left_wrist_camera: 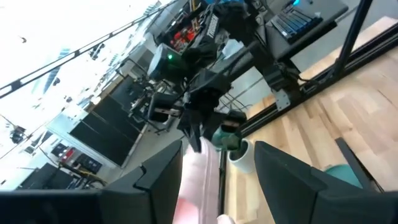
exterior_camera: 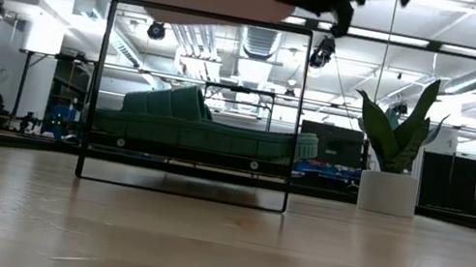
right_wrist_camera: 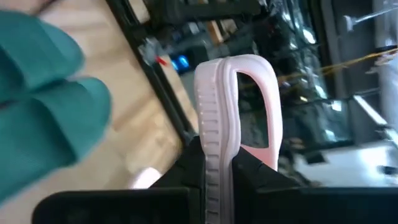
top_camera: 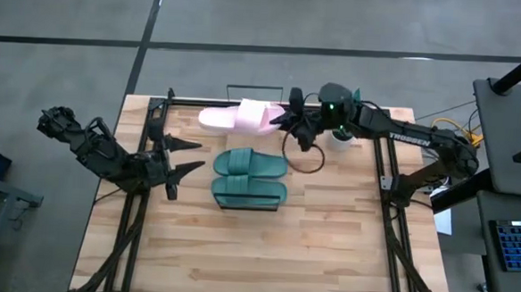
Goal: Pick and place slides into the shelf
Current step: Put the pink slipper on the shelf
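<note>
Pink slide clamped by right gripper above shelf.
Two teal slides lie side by side on the shelf, mid-worktop; left gripper part open beside them.

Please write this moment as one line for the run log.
right gripper: shut on pink slide, held above shelf | green slides: both on shelf | left gripper: open, waits left of green slides

We saw a light-wood surface carrying two dark teal slides side by side on a black-framed shelf at its middle, and a white-potted plant near the far edge.
</note>
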{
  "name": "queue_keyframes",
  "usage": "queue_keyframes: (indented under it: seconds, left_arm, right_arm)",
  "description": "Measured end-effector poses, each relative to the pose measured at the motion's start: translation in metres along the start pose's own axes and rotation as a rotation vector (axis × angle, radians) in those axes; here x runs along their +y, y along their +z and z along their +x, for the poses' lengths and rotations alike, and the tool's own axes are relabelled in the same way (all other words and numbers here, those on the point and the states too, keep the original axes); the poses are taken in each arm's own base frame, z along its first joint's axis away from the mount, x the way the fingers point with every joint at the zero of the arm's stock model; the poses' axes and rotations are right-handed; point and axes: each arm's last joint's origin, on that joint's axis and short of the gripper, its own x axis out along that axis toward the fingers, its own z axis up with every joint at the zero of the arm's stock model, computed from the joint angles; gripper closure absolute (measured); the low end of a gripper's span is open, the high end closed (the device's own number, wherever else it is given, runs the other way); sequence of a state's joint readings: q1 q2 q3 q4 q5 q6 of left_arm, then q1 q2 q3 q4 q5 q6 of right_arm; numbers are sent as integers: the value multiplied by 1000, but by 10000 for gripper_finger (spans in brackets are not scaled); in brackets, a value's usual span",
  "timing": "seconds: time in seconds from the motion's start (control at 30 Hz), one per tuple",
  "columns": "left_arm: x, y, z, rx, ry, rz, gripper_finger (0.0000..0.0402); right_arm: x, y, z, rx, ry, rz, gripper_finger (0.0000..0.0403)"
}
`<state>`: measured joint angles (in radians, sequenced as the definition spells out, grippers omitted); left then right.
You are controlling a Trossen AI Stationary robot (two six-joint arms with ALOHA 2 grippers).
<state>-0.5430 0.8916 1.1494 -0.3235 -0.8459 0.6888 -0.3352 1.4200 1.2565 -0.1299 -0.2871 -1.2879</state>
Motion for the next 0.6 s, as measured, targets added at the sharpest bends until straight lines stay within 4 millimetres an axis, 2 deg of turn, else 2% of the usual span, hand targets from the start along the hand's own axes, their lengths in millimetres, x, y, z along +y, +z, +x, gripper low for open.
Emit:
queue_keyframes:
  seconds: [0.17, 0.3, 0.4, 0.6]
  left_arm:
    - [-1, -14, -7, -1, 8, -8, 217]
    - [-4, -23, -9, -8, 41, -37, 217]
    - [-6, -30, -12, -10, 44, -39, 217]
    - [-8, -40, -17, -25, 59, -61, 217]
  right_arm:
    - [10, -44, -11, -174, 93, 132, 379]
    - [19, -68, -17, -209, 80, 180, 379]
    - [30, -83, -15, -242, 86, 230, 379]
    - [53, -107, 3, -212, 129, 254, 379]
